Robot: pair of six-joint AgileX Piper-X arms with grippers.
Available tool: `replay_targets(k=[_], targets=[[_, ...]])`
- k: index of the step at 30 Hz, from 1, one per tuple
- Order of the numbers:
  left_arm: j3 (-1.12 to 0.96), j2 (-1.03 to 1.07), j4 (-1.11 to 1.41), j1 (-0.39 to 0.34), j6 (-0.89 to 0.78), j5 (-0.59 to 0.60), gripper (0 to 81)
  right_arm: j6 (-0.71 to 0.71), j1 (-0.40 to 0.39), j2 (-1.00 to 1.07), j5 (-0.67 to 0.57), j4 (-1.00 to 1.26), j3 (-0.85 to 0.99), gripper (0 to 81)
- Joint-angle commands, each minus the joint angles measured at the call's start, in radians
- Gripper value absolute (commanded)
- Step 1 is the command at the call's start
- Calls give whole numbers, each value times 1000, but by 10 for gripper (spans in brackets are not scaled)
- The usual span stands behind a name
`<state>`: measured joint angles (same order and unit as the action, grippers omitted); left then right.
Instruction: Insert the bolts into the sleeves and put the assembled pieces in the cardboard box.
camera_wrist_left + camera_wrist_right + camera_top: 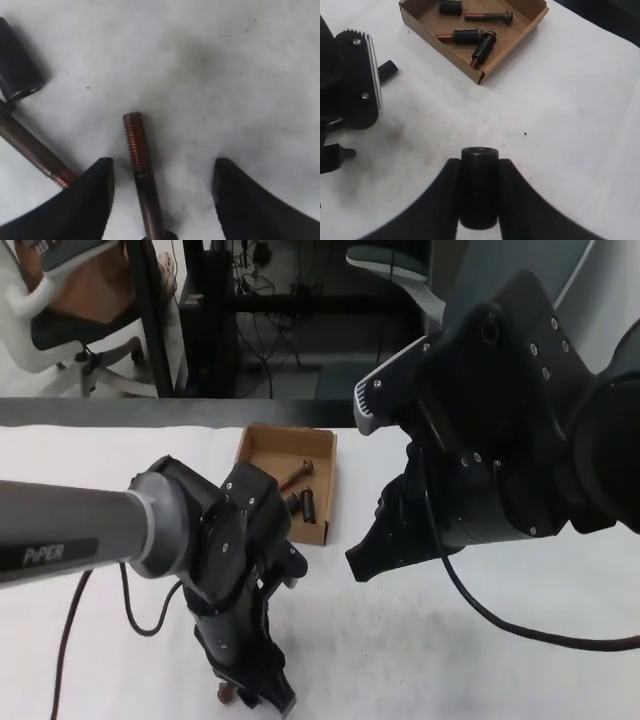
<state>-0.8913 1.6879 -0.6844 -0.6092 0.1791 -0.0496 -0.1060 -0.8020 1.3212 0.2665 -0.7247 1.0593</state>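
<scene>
A copper-brown bolt (141,165) lies on the white bench between the open fingers of my left gripper (162,167), threaded end pointing away. Beside it lie a second bolt (31,148) and a black sleeve (17,65). In the high view my left gripper (255,688) points down at the bench's near edge. My right gripper (479,167) is shut on an upright black sleeve (479,192) and hangs above the bench (365,560). The cardboard box (442,49) holds two sleeved bolts (462,36), a bare bolt (490,16) and a loose sleeve (450,7).
The box (331,480) sits at the bench's far edge between the two arms. The left arm's wrist (355,80) stands close to the right gripper, with another dark sleeve (387,70) lying behind it. White bench surface stretches to the right. Chairs and desk legs stand beyond the far edge.
</scene>
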Motion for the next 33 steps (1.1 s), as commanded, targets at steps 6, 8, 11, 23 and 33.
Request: replay_targets(k=[6,8,11,23,33], targets=[[-3,21,-85,12,143,-24,10,2,5,-14,-3,37,3,6],[-3,21,-85,8,271,-23,17,2,5,-14,-3,37,3,6],[-3,12,-50,-16,677,-45,18,2,5,-14,-3,42,3,6],[-3,-32,-8,-52,1100,302,351,2,5,-14,-47,41,3,6],[-34,-52,81,-52,357,-164,700,2,5,-14,-47,43,3,6]])
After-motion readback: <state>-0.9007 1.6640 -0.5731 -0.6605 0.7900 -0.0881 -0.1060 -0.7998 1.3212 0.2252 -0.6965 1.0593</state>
